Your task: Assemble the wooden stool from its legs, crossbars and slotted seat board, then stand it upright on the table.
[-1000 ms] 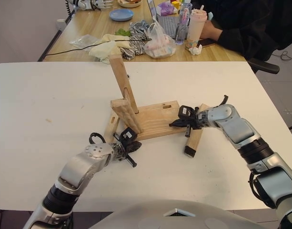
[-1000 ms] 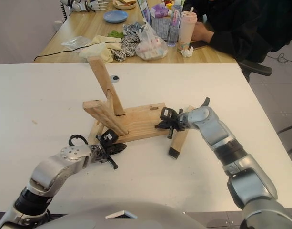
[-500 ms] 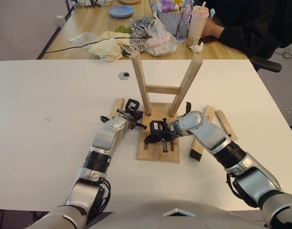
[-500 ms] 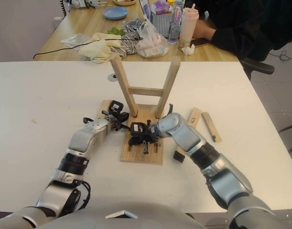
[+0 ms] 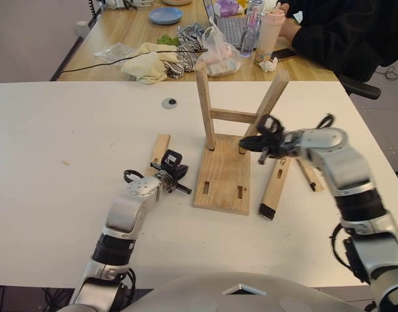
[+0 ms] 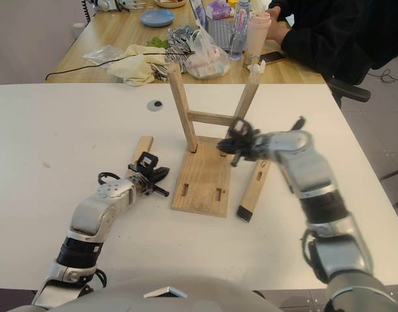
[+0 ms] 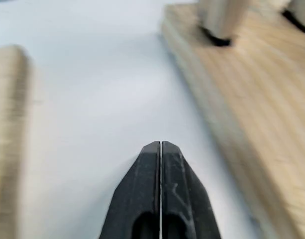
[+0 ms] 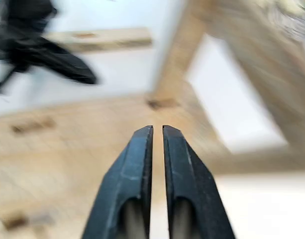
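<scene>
Slotted seat board (image 5: 223,174) lies flat mid-table (image 5: 69,149). Two legs stand in its far slots, the left leg (image 5: 205,107) upright and the right leg (image 5: 271,97) leaning outward, joined by a crossbar (image 5: 232,116). The two near slots (image 5: 206,189) are empty. A loose leg (image 5: 275,185) lies just right of the board, with a thin crossbar (image 5: 309,174) beyond it and another loose leg (image 5: 160,148) on the left.

Left gripper (image 7: 160,145) is low over the table beside the board's left edge, fingers pressed together and empty. Right gripper (image 8: 157,128) is by the right leg's base, fingers nearly touching (a sliver of gap) and gripping nothing.
</scene>
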